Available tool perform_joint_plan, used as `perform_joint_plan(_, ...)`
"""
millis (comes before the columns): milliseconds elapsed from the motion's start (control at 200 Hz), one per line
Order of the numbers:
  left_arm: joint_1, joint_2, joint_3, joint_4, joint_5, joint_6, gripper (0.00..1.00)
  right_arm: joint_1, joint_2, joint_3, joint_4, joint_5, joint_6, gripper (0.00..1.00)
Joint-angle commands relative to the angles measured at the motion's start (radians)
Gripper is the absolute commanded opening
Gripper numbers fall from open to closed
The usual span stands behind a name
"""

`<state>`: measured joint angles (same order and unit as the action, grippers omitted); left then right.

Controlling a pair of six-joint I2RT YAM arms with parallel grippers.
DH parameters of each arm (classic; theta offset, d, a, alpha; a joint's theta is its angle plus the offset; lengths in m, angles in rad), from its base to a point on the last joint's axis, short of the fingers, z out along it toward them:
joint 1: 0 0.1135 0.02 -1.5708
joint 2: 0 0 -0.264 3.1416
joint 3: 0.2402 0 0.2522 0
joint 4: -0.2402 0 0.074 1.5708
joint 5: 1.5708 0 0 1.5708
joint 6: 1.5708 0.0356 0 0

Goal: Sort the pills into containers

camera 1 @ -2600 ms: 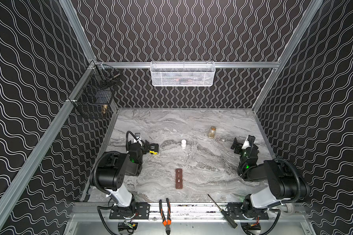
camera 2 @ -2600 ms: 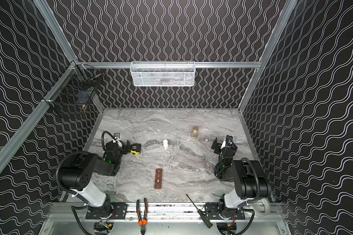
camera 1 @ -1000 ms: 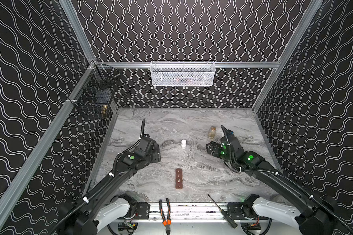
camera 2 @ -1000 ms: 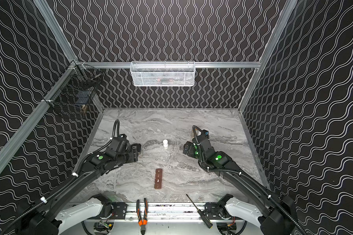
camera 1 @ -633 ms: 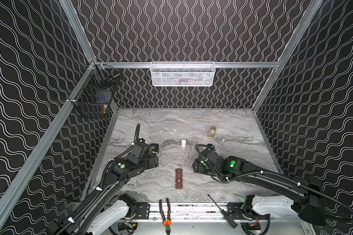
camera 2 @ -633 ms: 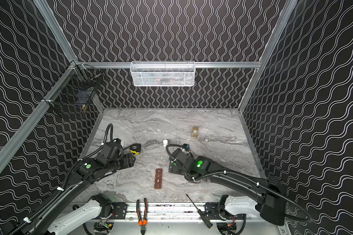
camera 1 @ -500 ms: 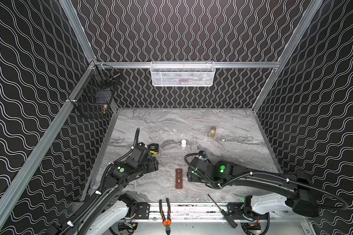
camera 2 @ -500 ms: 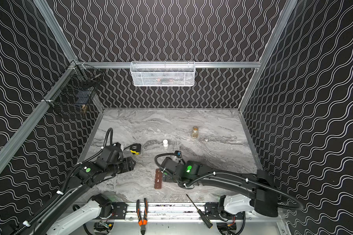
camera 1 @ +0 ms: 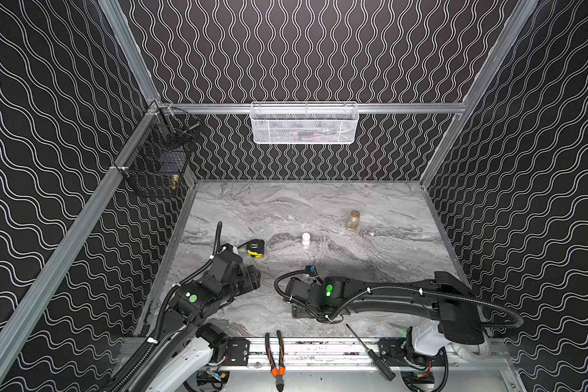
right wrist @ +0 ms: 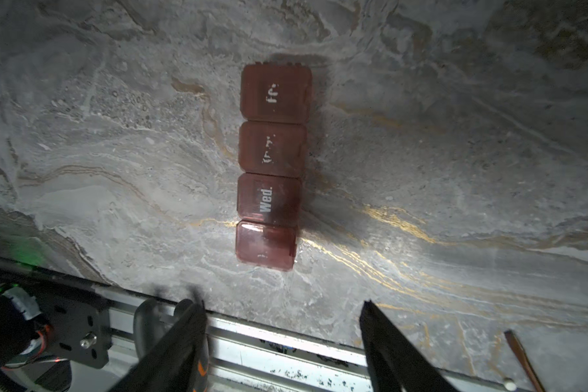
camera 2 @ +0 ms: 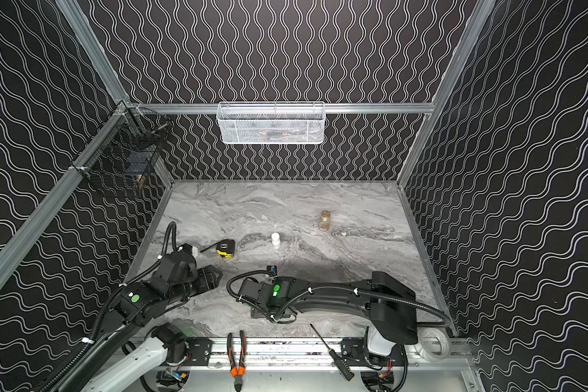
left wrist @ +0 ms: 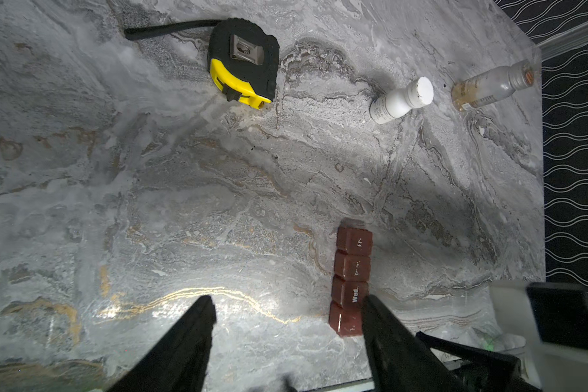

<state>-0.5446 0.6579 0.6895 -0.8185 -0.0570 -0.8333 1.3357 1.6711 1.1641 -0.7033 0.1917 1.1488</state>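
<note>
The containers are a dark reddish-brown strip of four lidded compartments lying flat on the marble table, one lid marked "Wed."; the strip also shows in the left wrist view. In both top views my right arm's wrist covers it. My right gripper is open and empty, hovering past the strip's near end over the table's front edge. My left gripper is open and empty, just left of the strip; one finger overlaps the strip's edge in its wrist view. Pills are out of view.
A white bottle and a clear bottle stand farther back. A yellow-black tape measure lies near the left arm. Pliers and a screwdriver rest on the front rail. Wire baskets hang on the walls.
My right arm has swept left and forward from near the clear bottle to above the strip, its jaws narrowing. My left arm has drawn back toward the front left.
</note>
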Motion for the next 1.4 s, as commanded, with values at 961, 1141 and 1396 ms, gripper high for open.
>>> perform_joint_plan(961, 0.000, -0.031, 0.031, -0.040, -0.018, 0.042, 0.72, -0.058, 0.257, 0.130, -0.036, -0.049, -0.055, 0.61)
perform_joint_plan(1141, -0.001, -0.026, 0.034, -0.039, -0.012, 0.042, 0.72, -0.057, 0.272, 0.137, -0.036, -0.060, -0.059, 0.58)
perform_joint_plan(1396, -0.001, -0.027, 0.038, -0.037, -0.010, 0.045, 0.72, -0.057, 0.277, 0.151, -0.044, -0.061, -0.066, 0.54)
